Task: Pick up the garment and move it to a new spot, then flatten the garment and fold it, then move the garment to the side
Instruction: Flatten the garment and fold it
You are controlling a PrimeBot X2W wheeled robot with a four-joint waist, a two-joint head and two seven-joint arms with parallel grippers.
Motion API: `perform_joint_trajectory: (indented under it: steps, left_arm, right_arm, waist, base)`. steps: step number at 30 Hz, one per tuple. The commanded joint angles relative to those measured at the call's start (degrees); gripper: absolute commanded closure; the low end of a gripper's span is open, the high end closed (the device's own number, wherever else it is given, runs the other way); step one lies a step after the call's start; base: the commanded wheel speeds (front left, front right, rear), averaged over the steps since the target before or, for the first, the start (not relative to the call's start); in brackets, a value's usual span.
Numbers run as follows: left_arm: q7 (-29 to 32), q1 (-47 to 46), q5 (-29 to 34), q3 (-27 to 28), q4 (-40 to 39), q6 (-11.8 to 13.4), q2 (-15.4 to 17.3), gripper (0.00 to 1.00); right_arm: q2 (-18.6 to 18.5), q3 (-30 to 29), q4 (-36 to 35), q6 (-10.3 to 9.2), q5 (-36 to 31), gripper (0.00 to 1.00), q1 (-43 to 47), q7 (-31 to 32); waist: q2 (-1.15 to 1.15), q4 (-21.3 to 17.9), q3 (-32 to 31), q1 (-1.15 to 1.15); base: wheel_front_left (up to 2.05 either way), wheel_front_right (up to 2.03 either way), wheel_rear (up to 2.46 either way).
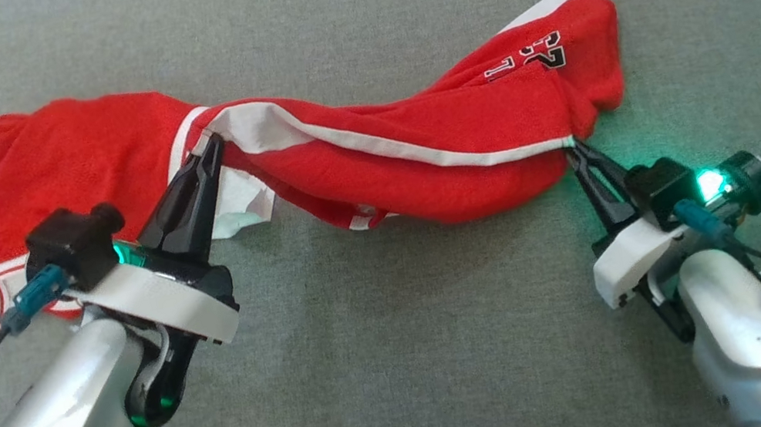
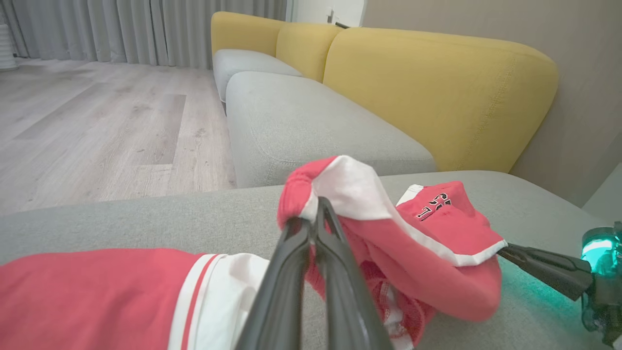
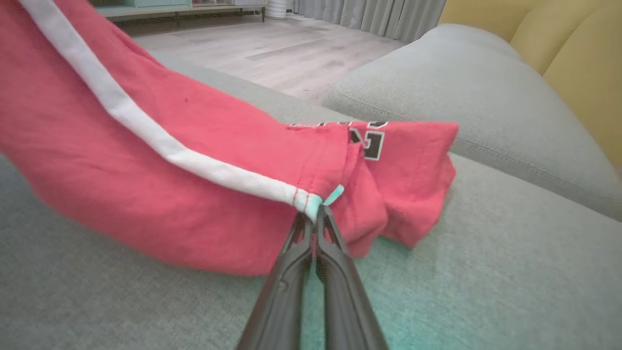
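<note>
The garment (image 1: 353,148) is a red jersey with white trim and black lettering, lying crumpled across a grey cushion. My left gripper (image 1: 211,143) is shut on a raised fold of its white-edged hem at the garment's left end. From the left wrist, that pinched fold (image 2: 335,184) stands up above the closed fingers (image 2: 291,272). My right gripper (image 1: 575,146) is shut on the white-trimmed corner at the garment's right end. In the right wrist view the fingers (image 3: 335,272) meet on that corner (image 3: 311,201), and the red cloth (image 3: 160,160) stretches away to the left.
The grey seat cushion (image 1: 407,365) spreads all around. A second grey seat (image 2: 301,121) and yellow backrests (image 2: 437,92) lie beyond it. Wooden floor (image 2: 97,126) and curtains are to the left.
</note>
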Motion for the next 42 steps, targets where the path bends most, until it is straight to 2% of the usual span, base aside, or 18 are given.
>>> perform_joint_trajectory:
  steps: [1, 7, 12, 17, 20, 21, 26, 29, 31, 37, 42]
  left_arm:
    - [-0.86, -2.5, 0.51, 2.36, -1.21, -0.1, 1.93, 1.0]
    - [-0.12, -6.74, 4.54, 1.49, -2.8, -0.31, 3.77, 1.0]
    - [2.47, -17.08, 9.99, -0.12, -4.04, -1.55, 3.14, 1.0]
    - [3.13, -33.67, 15.95, -1.73, 0.82, -3.11, -1.32, 1.0]
    - [0.48, -42.99, 18.39, -1.17, 6.48, -3.39, -5.07, 1.0]
    - [0.48, -42.99, 18.39, -1.17, 6.48, -3.39, -5.07, 1.0]
    - [-3.08, -53.14, 22.58, 1.52, 13.01, -3.23, -10.0, 1.0]
    - [-3.28, -52.26, 25.18, 3.08, 10.91, -3.35, -10.85, 1.0]
    - [-3.3, -48.0, 26.87, 3.04, 8.28, -3.52, -10.04, 1.0]
    - [-3.31, -26.7, 29.38, 0.51, 1.29, -3.77, -6.81, 1.0]
    - [-3.32, -7.14, 29.58, -1.45, -1.87, -3.82, -7.1, 1.0]
  right_arm:
    - [0.58, 0.28, -2.31, -0.04, 0.11, 1.0, -1.21, -0.22]
    - [0.6, -6.39, -10.19, -0.04, 0.72, 1.0, -4.33, -0.22]
    - [-2.58, -11.24, -13.49, -0.04, 1.3, 1.0, -14.67, -0.22]
    - [-9.7, -12.55, -12.46, -0.04, 0.5, 1.0, -31.77, -0.22]
    - [-12.7, -13.69, -11.78, -0.04, -0.44, 1.0, -41.12, -0.22]
    - [-12.7, -13.69, -11.78, -0.04, -0.44, 1.0, -41.12, -0.22]
    - [-15.17, -15.31, -14.41, -0.04, -1.72, 1.0, -49.37, -0.22]
    - [-15.47, -16.42, -17.11, -0.04, -1.84, 1.0, -47.19, -0.22]
    - [-15.25, -16.89, -18.85, -0.04, -1.56, 1.0, -42.79, -0.22]
    - [-11.77, -18.58, -26.25, -0.04, 0.12, 1.0, -19.75, -0.22]
    - [-6.27, -23.52, -32.76, -0.04, -0.19, 1.0, -0.99, -0.22]
  waist:
    - [0.0, -0.17, -0.98, 0.0]
    - [0.0, -3.16, -2.58, 0.0]
    - [0.0, -6.92, 0.38, 0.0]
    - [0.0, -10.15, 6.09, 0.0]
    - [0.0, -11.82, 8.49, 0.0]
    - [0.0, -11.82, 8.49, 0.0]
    - [0.0, -14.04, 10.46, 0.0]
    - [0.0, -14.71, 10.33, 0.0]
    - [0.0, -15.13, 10.01, 0.0]
    - [0.0, -15.56, 8.71, 0.0]
    - [0.0, -16.57, 6.33, 0.0]
  base:
    - [0.0, 0.0, 0.0]
    - [0.0, 0.0, 0.0]
    - [0.0, 0.0, 0.0]
    - [0.0, 0.0, 0.0]
    - [0.0, 0.0, 0.0]
    - [0.0, 0.0, 0.0]
    - [0.0, 0.0, 0.0]
    - [0.0, 0.0, 0.0]
    - [0.0, 0.0, 0.0]
    - [0.0, 0.0, 0.0]
    - [0.0, 0.0, 0.0]
